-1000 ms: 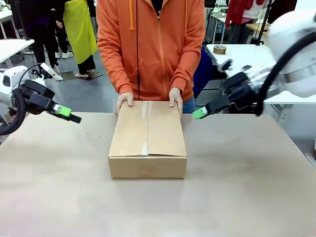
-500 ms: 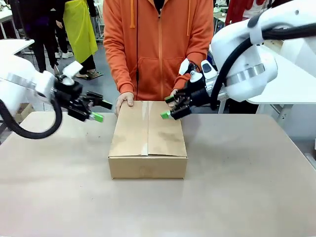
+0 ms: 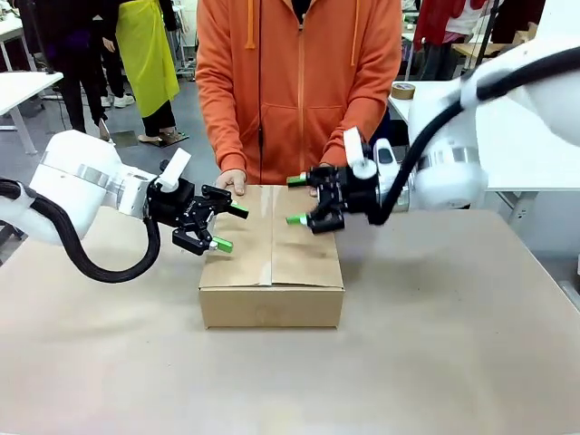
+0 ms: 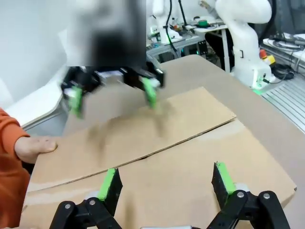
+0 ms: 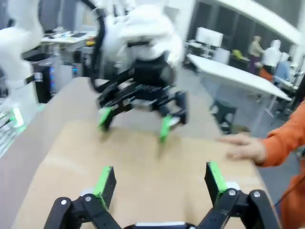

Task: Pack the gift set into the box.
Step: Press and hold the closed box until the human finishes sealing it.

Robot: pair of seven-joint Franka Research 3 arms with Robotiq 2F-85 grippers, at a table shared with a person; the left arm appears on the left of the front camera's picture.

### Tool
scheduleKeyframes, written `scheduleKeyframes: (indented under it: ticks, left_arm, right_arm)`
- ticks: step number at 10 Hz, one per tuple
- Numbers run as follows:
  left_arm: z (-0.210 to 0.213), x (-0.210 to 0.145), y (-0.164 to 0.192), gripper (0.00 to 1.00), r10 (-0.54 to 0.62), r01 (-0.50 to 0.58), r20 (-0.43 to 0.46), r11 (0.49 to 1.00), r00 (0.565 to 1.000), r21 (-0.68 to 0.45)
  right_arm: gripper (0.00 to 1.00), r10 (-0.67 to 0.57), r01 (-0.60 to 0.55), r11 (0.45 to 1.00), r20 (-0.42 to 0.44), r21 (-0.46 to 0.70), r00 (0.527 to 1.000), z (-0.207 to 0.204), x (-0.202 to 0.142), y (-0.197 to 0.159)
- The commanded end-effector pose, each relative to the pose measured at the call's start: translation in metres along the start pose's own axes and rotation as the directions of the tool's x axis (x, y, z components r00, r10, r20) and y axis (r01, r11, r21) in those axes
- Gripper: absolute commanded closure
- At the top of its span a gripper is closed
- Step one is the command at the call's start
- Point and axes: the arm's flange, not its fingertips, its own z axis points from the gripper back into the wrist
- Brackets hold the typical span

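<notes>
Mid-counter [image 3: 435,344]: the box [image 3: 271,258], brown cardboard, flaps folded flat, tape seam along the top. On its far edge, a person's two hands [image 3: 232,181], orange sleeves above them. At the box's left edge, just over the lid, left claw [image 3: 229,227], fingers spread wide, gripping nothing, aimed toward the middle. Facing it over the right half of the lid, right claw [image 3: 296,199], likewise spread and empty, apart from the other. From the left wrist, green pads [image 4: 223,177] wide over the cardboard, right claw blurred opposite. From the right wrist, one hand resting on the lid's edge
</notes>
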Motion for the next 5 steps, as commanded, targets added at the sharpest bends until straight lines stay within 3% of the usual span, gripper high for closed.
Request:
scheduleKeyframes:
  ticks: [1, 5]
  left_arm:
    - [0.005, 0.003, 0.009, 0.0, 0.05, -0.052, 0.031, 0.997, 0.998, 0.06]
    - [-0.001, -0.008, 0.012, 0.0, 0.109, -0.107, -0.018, 0.991, 0.994, 0.085]
  right_arm:
    - [0.0, -0.035, 0.04, 0.995, -0.053, 0.094, 0.998, 0.01, -0.01, -0.007]
    - [0.0, -0.056, 0.066, 0.994, -0.109, 0.088, 0.992, 0.005, -0.016, -0.009]
